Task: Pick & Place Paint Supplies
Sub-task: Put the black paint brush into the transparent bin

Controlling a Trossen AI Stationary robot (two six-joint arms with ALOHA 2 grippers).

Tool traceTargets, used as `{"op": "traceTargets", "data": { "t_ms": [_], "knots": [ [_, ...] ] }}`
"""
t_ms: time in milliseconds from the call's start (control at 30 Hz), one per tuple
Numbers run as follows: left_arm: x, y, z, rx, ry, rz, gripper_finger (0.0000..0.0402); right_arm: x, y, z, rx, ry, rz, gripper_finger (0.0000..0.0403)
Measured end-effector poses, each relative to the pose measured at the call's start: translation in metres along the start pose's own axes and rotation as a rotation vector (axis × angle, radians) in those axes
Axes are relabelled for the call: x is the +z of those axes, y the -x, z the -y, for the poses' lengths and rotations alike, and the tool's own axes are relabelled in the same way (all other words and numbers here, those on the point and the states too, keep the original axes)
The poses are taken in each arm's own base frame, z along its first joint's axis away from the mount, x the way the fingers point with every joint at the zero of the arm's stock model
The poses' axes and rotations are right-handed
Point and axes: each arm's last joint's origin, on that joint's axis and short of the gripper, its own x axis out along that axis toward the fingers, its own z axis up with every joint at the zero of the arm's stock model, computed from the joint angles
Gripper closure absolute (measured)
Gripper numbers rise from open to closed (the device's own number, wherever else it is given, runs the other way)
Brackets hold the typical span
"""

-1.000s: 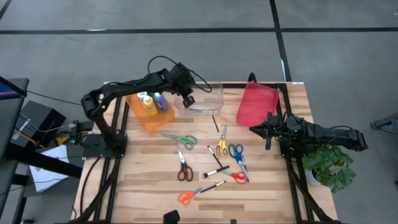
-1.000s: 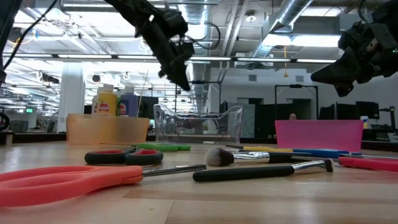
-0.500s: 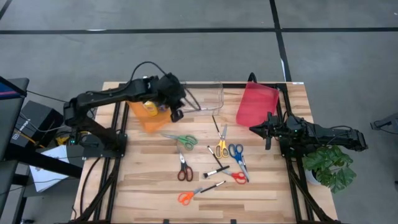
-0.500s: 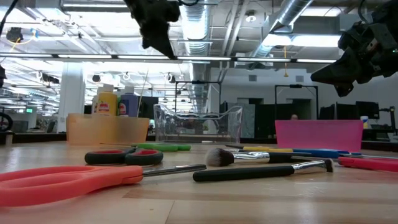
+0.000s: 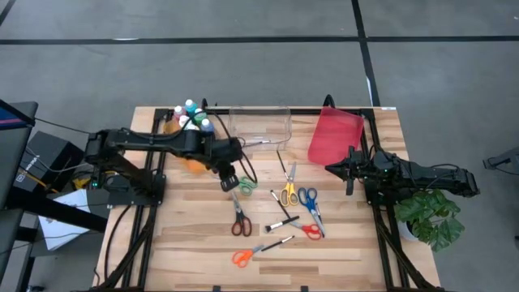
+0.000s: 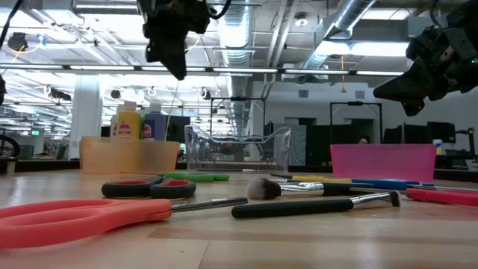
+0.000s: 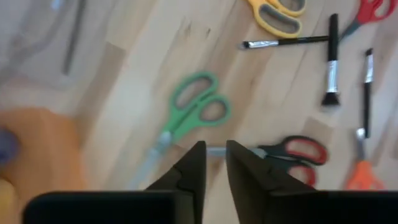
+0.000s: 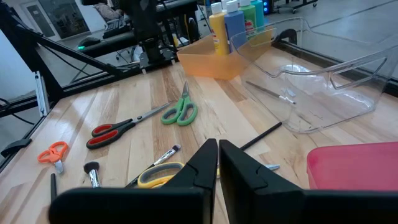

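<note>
Hovering above the table, the left gripper (image 5: 228,180) hangs over the green-handled scissors (image 5: 244,184), its two dark fingers (image 7: 194,163) a narrow slit apart with nothing between them. Those scissors lie flat on the wooden table (image 5: 340,243), just beside the orange bin (image 5: 192,165), which holds paint bottles (image 5: 191,116) standing upright with white caps. The clear bin (image 5: 261,126) sits next to it with a thin brush (image 8: 268,93) inside, and the red bin (image 5: 334,135) lies farther toward the right arm. Scattered across the middle of the table are red-handled scissors (image 5: 239,220), yellow-handled scissors (image 5: 289,191), blue-handled scissors (image 5: 308,199), orange-handled scissors (image 5: 242,257) and several dark paintbrushes (image 5: 281,223), all apart from the bins. The right gripper (image 5: 349,180) waits over the table's right edge near the red bin, its fingers (image 8: 205,163) pressed together and empty. A potted plant (image 5: 431,217) stands beyond that edge.
</note>
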Motion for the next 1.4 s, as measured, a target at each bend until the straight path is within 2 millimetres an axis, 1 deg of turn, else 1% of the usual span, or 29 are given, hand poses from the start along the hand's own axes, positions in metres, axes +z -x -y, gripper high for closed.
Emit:
{"op": "traceTargets", "data": {
  "t_ms": [67, 133, 200, 267, 333, 400, 600, 700, 767, 800, 900, 933, 967, 1000, 1100, 1167, 1233, 1400],
  "knots": [
    [-0.001, 0.002, 0.005, -0.038, 0.057, 0.003, 0.0326, 0.000, 0.000, 0.000, 0.000, 0.000, 0.000, 0.0388],
    [-0.001, 0.009, 0.010, -0.095, 0.085, 0.035, 0.0319, 0.000, 0.000, 0.000, -0.001, 0.000, 0.000, 0.0388],
    [-0.001, 0.021, 0.015, -0.156, 0.076, 0.105, 0.0322, 0.001, 0.000, 0.001, -0.039, -0.001, 0.011, 0.0388],
    [-0.002, 0.036, 0.019, -0.193, 0.066, 0.175, 0.0341, 0.002, 0.000, 0.005, -0.137, 0.010, 0.038, 0.0388],
    [-0.003, 0.052, 0.021, -0.234, 0.059, 0.259, 0.0372, 0.003, 0.001, 0.008, -0.239, 0.015, 0.067, 0.0388],
    [-0.007, 0.072, 0.019, -0.254, 0.062, 0.342, 0.0393, 0.004, 0.001, 0.010, -0.270, 0.011, 0.084, 0.0388],
    [-0.030, 0.131, 0.008, -0.249, 0.062, 0.582, 0.0400, 0.005, 0.001, 0.011, -0.284, 0.012, 0.094, 0.0388],
    [-0.046, 0.156, 0.000, -0.267, 0.012, 0.675, 0.0401, 0.006, 0.001, 0.012, -0.285, -0.007, 0.103, 0.0388],
    [-0.056, 0.171, -0.007, -0.281, -0.021, 0.723, 0.0401, 0.006, 0.001, 0.011, -0.271, -0.071, 0.119, 0.0388],
    [-0.062, 0.180, -0.012, -0.292, -0.028, 0.755, 0.0401, 0.008, 0.001, 0.010, -0.257, -0.139, 0.144, 0.0388],
    [-0.079, 0.201, -0.026, -0.310, -0.041, 0.837, 0.0401, 0.019, 0.002, 0.007, -0.183, -0.420, 0.288, 0.0388],
    [-0.084, 0.205, -0.030, -0.315, -0.055, 0.862, 0.0401, 0.023, 0.003, 0.007, -0.158, -0.504, 0.327, 0.0388],
    [-0.091, 0.210, -0.035, -0.321, -0.061, 0.892, 0.0401, 0.025, 0.004, 0.006, -0.146, -0.553, 0.363, 0.0388],
    [-0.098, 0.213, -0.040, -0.322, -0.067, 0.916, 0.0401, 0.028, 0.005, 0.006, -0.141, -0.579, 0.398, 0.0388],
    [-0.120, 0.208, -0.053, -0.339, -0.057, 0.972, 0.0401, 0.034, 0.006, 0.005, -0.109, -0.633, 0.457, 0.0388],
    [-0.134, 0.198, -0.061, -0.354, -0.045, 1.008, 0.0401, 0.038, 0.008, 0.004, -0.070, -0.686, 0.505, 0.0388],
    [-0.147, 0.184, -0.066, -0.371, -0.024, 1.039, 0.0401, 0.042, 0.010, 0.003, -0.035, -0.744, 0.540, 0.0388],
    [-0.166, 0.149, -0.073, -0.422, 0.014, 1.116, 0.0401, 0.045, 0.011, 0.001, 0.037, -0.792, 0.557, 0.0387]
  ]
}}
